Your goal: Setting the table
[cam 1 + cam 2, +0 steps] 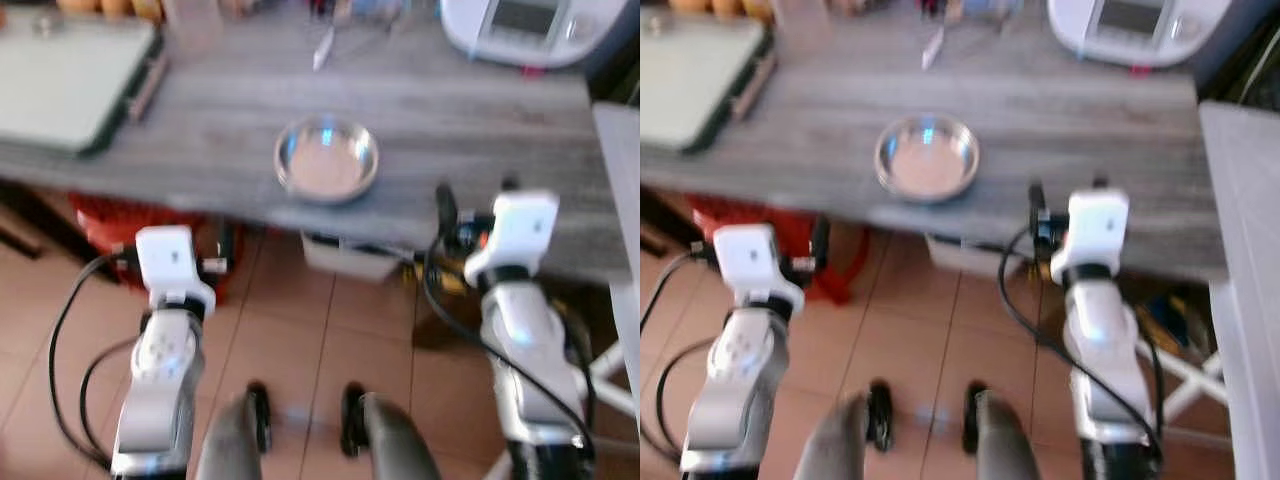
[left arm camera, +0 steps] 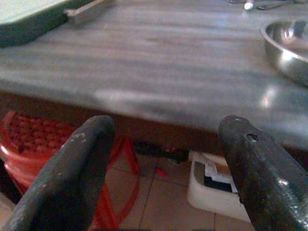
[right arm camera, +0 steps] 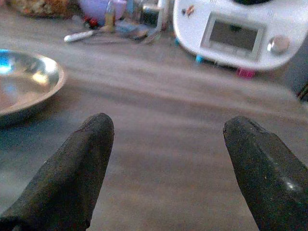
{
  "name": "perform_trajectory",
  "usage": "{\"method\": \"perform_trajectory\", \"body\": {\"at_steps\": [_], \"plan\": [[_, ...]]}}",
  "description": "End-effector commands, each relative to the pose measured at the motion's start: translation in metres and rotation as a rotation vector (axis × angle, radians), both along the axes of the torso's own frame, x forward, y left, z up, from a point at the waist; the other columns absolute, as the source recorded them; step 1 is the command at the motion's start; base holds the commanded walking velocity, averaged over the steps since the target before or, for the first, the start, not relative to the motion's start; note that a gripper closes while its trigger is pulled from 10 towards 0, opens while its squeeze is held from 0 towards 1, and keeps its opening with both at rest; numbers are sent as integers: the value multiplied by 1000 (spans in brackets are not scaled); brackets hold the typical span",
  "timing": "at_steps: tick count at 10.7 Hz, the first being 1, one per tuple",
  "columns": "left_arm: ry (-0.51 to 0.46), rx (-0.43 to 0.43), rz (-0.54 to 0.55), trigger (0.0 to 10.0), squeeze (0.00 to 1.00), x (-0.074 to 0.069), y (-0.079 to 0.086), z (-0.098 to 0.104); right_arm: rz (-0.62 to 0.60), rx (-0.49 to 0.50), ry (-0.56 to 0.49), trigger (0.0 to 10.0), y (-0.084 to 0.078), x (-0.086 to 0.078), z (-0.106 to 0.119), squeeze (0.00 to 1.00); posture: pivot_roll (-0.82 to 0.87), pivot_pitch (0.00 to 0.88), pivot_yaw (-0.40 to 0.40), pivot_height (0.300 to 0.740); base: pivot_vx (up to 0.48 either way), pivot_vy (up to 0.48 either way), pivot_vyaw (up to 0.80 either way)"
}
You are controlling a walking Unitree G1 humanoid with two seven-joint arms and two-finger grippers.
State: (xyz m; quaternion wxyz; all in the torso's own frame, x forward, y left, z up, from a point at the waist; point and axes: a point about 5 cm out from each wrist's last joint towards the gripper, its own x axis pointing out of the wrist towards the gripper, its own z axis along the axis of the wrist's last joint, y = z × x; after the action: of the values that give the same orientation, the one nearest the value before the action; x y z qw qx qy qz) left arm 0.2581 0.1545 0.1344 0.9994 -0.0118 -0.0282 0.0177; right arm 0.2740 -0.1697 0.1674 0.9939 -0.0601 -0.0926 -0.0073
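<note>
Both our grippers are empty, fingers spread wide. Right gripper (image 3: 163, 168) sits over the table (image 1: 450, 110) edge at centre right; left gripper (image 2: 163, 168) is at lower left, in front of the edge. The bowl (image 1: 326, 158) sits upper centre, near the front edge. Risks, as we judge them: left fingers (image 2: 72, 163) bumping the front edge on moving forward, or a nudge sending the bowl off. Open tabletop around it; tray (image 1: 70, 80) upper left, white appliance (image 1: 530, 25) upper right.

We see our left gripper (image 2: 163, 168) spread wide before the grey worktop (image 2: 144, 62) edge, a steel bowl (image 2: 288, 48) on it, a red stool (image 2: 33, 144) beneath.
</note>
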Motion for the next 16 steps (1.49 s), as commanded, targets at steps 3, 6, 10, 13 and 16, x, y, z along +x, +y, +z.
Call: {"method": "perform_trajectory", "body": {"at_steps": [3, 6, 10, 13, 16], "plan": [[23, 10, 20, 10000, 0, -3, 4, -5, -28, 17, 3, 10000, -2, -2, 4, 0, -30, 216, -6, 740, -328, 0, 0], [23, 11, 18, 10000, 0, -3, 3, -5, -77, -70, 48, 10000, -3, 3, -1, 0, -31, 213, -6, 740, -330, 0, 0], [13, 17, 5, 10000, 0, 0, 2, -4, -98, -2, 85, 10000, -1, 7, -9, 1000, -34, 204, -5, 740, -318, 0, 0], [-24, 1, -36, 10000, 0, 1, -2, 2, -13, 20, 56, 10000, 6, 4, -2, 0, -31, 203, -3, 740, 0, 0, 0], [-40, -44, -111, 10000, 0, 0, -9, 5, -23, 20, 29, 10000, 3, 10, 7, 0, -33, 205, -4, 740, 0, 0, -800]]}}
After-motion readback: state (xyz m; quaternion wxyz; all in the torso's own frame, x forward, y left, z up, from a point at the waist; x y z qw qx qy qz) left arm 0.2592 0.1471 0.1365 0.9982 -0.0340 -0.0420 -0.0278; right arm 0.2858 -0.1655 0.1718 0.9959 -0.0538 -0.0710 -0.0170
